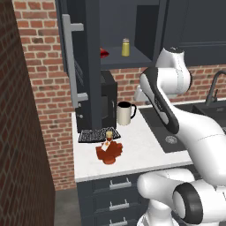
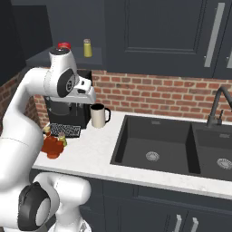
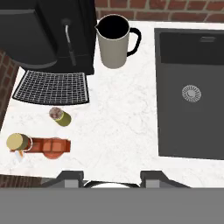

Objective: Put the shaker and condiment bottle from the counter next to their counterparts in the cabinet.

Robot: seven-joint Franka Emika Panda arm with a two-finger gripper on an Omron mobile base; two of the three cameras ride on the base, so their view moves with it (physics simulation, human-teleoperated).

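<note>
Nothing's moved yet; shaker (image 3: 60, 116) and condiment bottle (image 3: 41, 145) both sit lower left of the hand view on the counter (image 3: 122, 118); the cabinet (image 1: 128, 57) is open; gripper (image 3: 112, 178) looks empty, opening unclear.

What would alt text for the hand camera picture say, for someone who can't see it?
Looking down on a white marble counter: a small olive shaker and a red-orange condiment bottle sit near its edge, untouched. Beyond them are a black grille, a cream mug and a dark sink.
</note>
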